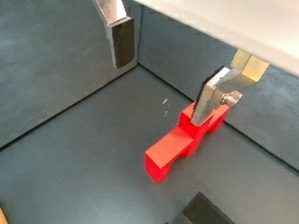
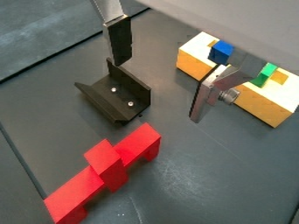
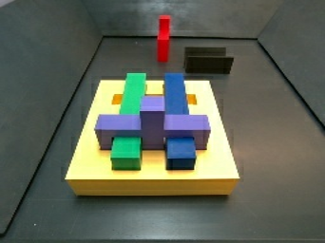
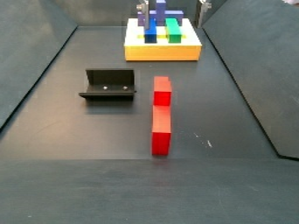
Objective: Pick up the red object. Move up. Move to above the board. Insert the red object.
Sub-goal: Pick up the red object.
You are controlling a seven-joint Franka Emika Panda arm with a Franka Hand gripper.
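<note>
Nothing is done yet. The red object point(image 4: 162, 115) lies on the floor, at 3 o'clock from the fixture point(image 4: 110, 85), well apart from the board point(image 4: 163, 42). The gripper point(image 2: 163, 74) hangs above it, wide open and empty.

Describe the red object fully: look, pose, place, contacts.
The red object is a bright red, matte, blocky piece, stepped where a thicker block rises from the bar. It lies flat on the dark floor beside the fixture, nearer the camera than the board. In both wrist views the open gripper hangs over it, its fingers clear; only the floor touches it.
</note>
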